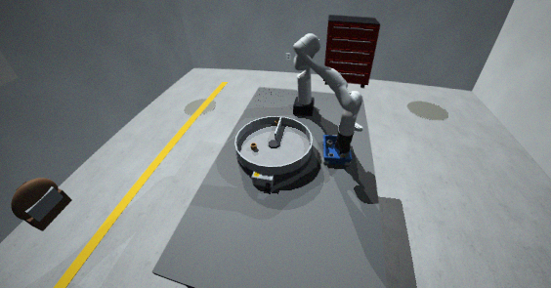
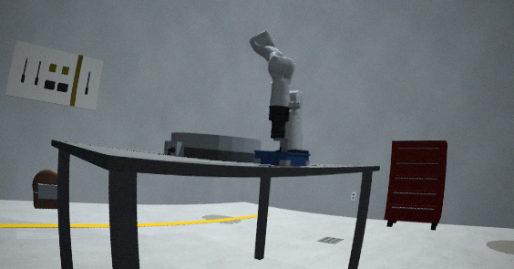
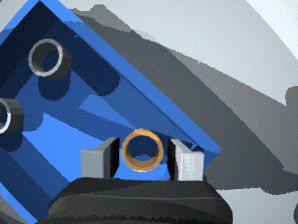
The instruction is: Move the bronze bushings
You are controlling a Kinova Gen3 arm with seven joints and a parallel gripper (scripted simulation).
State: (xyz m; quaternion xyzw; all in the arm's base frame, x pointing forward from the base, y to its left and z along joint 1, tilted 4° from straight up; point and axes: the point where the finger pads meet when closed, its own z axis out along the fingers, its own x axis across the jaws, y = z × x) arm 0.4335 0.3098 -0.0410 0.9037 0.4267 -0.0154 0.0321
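My gripper point(image 3: 143, 152) point(image 2: 283, 148) points down into the blue crate point(image 1: 337, 163) point(image 2: 297, 159) point(image 3: 125, 67). Its fingers stand open on either side of a bronze bushing point(image 3: 143, 168), with a gap at each side. That bushing stands with its open end up near a crate corner. Two steel bushings, one point(image 3: 63, 62) nearer the far corner and one point(image 3: 16, 115) at the left image edge, are in the crate. On the turntable's disc point(image 1: 293, 148) a bronze bushing point(image 1: 253, 146) appears upright, left of the hub point(image 1: 274, 144). A small bronze spot point(image 1: 275, 122) shows at the back, partly hidden.
The turntable's raised rim wall point(image 1: 274, 167) point(image 2: 223, 141) surrounds the disc, close beside the crate. A pale upright bar point(image 1: 278, 130) runs from near the hub to the back wall. A small box point(image 1: 263, 179) is on the turntable's front. The arm's base point(image 1: 303, 106) stands behind.
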